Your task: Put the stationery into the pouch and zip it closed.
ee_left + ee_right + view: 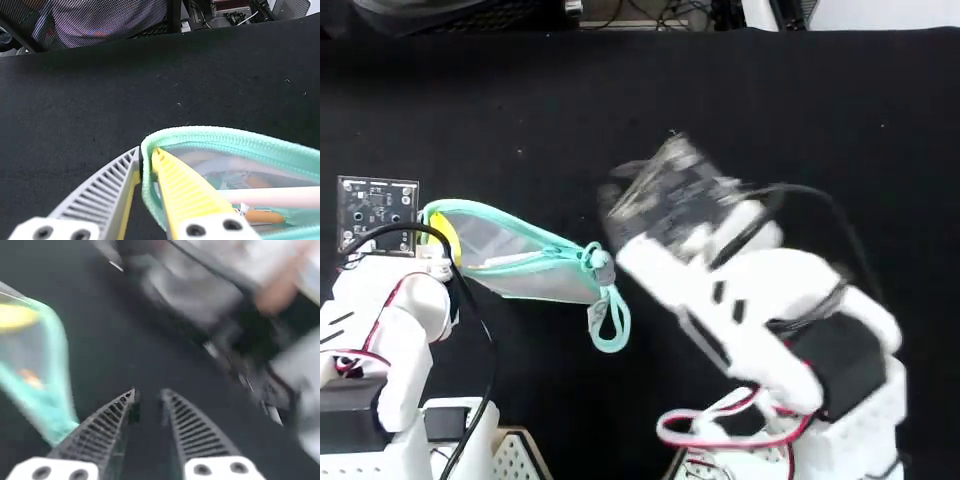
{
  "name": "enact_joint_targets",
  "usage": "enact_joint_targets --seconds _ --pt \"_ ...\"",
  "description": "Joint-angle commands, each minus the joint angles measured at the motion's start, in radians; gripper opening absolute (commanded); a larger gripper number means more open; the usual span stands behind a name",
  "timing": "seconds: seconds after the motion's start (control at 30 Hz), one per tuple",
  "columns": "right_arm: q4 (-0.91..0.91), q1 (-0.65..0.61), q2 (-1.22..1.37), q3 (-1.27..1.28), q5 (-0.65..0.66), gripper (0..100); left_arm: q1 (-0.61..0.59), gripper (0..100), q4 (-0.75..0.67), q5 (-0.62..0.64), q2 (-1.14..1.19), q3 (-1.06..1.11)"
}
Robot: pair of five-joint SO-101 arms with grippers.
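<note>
The clear pouch [525,262] with a teal zip edge lies on the black table, its mouth gaping. Its teal pull loop [609,322] trails off its right end. Inside it I see a white pen [280,196] and an orange item [265,216]. My left gripper [438,238] is shut on the pouch's rim [150,165] at its left end, with the yellow finger [185,192] inside and the grey finger [107,192] outside. My right gripper [147,399] hangs blurred above the table just right of the pouch [42,377], narrowly open and holding nothing.
A small black circuit board [378,212] is mounted on the left arm behind its gripper. The right arm's white body [770,320] and its cables take up the near right. Black table [820,110] stretches to the far edge.
</note>
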Motion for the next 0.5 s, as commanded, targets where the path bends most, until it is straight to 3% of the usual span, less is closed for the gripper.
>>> enact_joint_targets --seconds 0.0,0.2,0.47 --pt "0.018 0.267 -0.01 0.108 -0.129 16.3 -0.008 5 0.014 -0.011 0.023 0.177" --pt "-0.117 0.54 0.122 0.437 -0.227 16.8 -0.007 5 0.012 -0.011 0.023 0.18" --pt "-0.298 0.654 0.456 0.435 -0.216 17.0 -0.007 5 0.015 -0.011 0.023 0.18"
